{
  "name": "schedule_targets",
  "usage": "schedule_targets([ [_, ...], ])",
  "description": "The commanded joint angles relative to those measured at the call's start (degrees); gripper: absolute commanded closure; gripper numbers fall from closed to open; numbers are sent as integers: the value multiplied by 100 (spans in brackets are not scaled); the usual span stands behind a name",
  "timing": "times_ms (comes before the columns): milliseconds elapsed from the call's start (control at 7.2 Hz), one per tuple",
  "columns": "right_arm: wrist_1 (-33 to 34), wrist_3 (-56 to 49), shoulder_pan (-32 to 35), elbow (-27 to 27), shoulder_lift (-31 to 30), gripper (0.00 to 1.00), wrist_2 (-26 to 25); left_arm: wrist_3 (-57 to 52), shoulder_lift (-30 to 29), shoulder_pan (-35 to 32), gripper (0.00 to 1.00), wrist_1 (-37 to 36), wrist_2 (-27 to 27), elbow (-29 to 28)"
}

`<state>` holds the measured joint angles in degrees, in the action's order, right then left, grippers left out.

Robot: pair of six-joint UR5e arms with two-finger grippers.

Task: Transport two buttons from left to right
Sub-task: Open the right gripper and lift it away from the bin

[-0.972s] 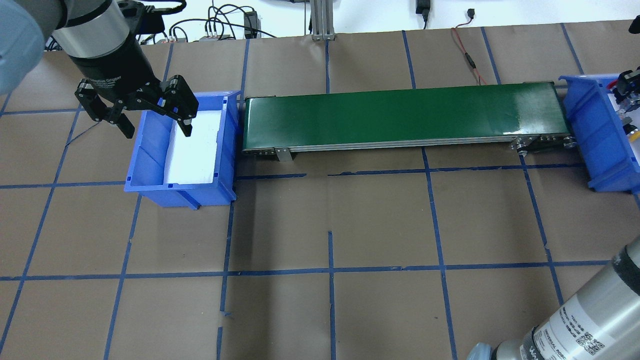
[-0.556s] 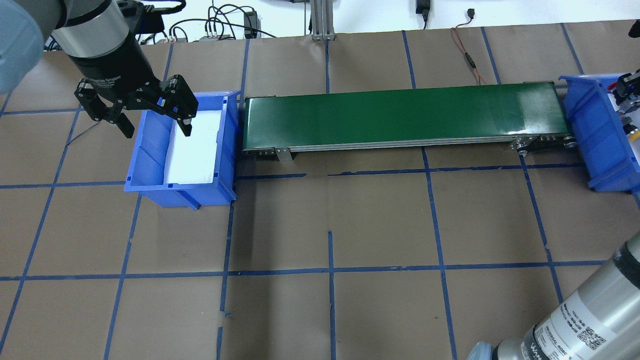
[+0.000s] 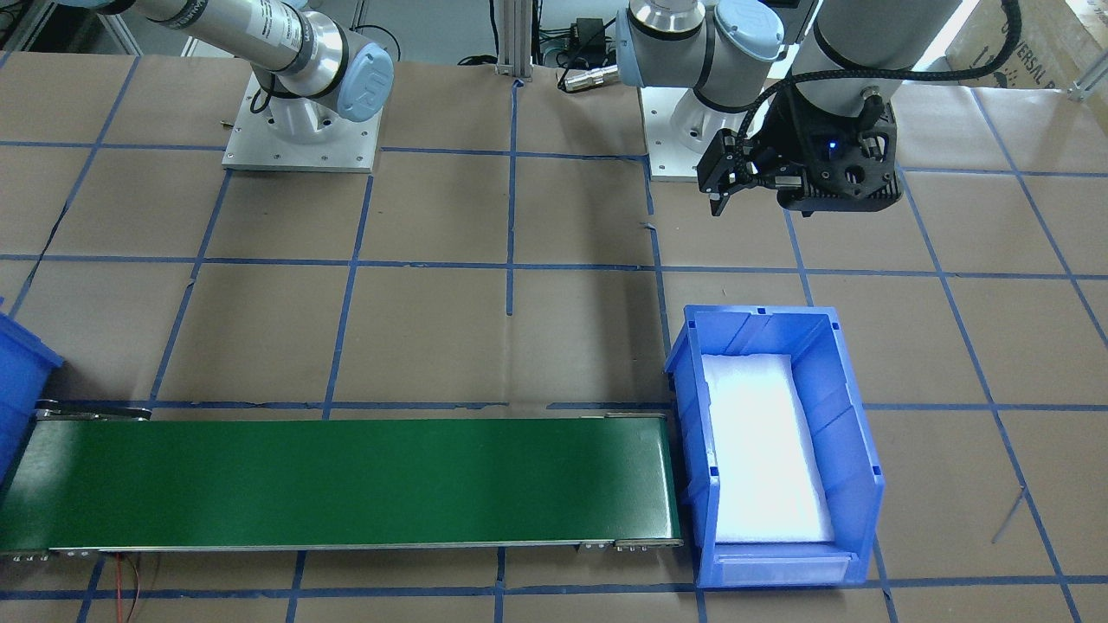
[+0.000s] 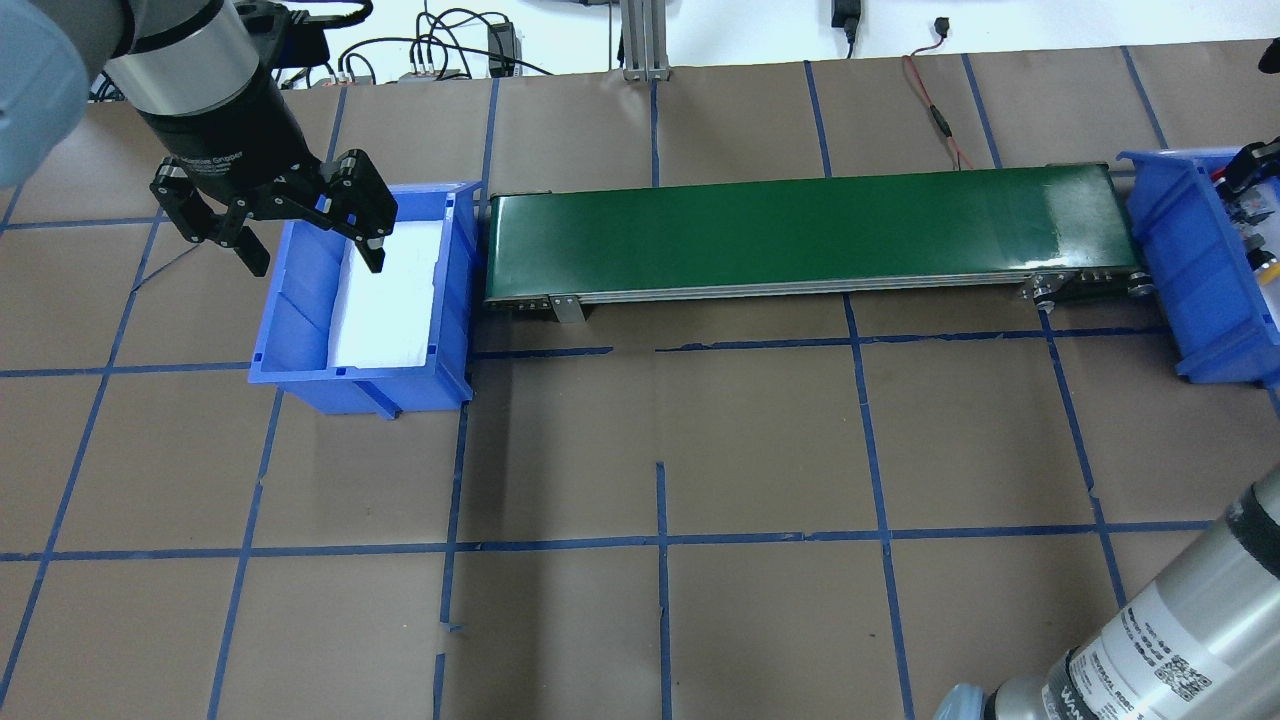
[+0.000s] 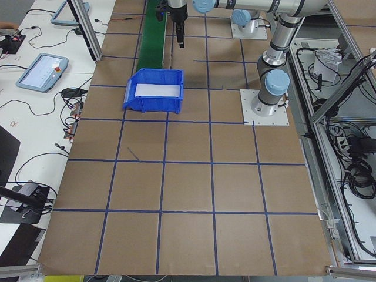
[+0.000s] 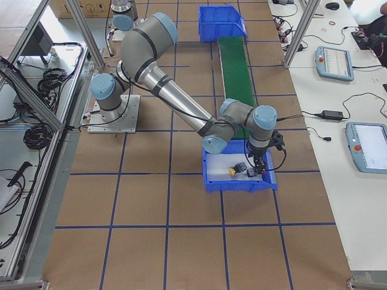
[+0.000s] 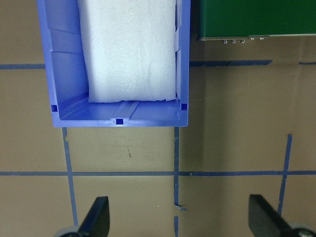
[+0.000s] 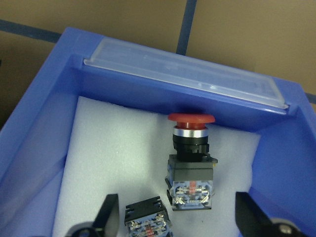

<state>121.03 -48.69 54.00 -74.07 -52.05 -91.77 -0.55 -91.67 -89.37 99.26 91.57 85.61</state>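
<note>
Both buttons lie on white foam in the right blue bin (image 6: 213,179). The red-capped button (image 8: 191,150) points its cap at the bin's end wall, its black-grey block body nearer the camera. Of the other button (image 8: 148,223) only the block body shows in the right wrist view; its yellow cap (image 6: 231,173) shows in the exterior right view. My right gripper (image 8: 177,200) hovers open above them, fingers wide on either side of the red button and clear of it. My left gripper (image 4: 315,262) hangs open and empty over the left blue bin (image 4: 300,330).
A green conveyor belt (image 4: 800,230) spans the gap between the two bins. The left bin (image 3: 853,415) holds only a white foam pad (image 7: 131,49). Brown paper with blue tape lines covers the table. Cables lie along the far edge.
My right gripper has opened wider over the right bin. The left arm and gripper have not moved.
</note>
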Motion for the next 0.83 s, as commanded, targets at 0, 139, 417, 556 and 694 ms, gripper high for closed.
schedule_targets([
  [0,-53,114,-3,-98,-416,0,-8,-15,0,7,0,-3,1,0],
  [139,-393,193,-3,-325,-1073,0,-16,-24,0,7,0,-3,1,0],
  [417,-1759,1435,224,-713,-2199,0,10,-15,0,-2,0,6,-16,0],
  [556,-2350,2190,565,-758,-2596,0,19,-24,0,7,0,-3,10,9],
  [694,-2669,2693,995,-784,-2774,0,1,-15,0,-2,0,-3,-16,0],
])
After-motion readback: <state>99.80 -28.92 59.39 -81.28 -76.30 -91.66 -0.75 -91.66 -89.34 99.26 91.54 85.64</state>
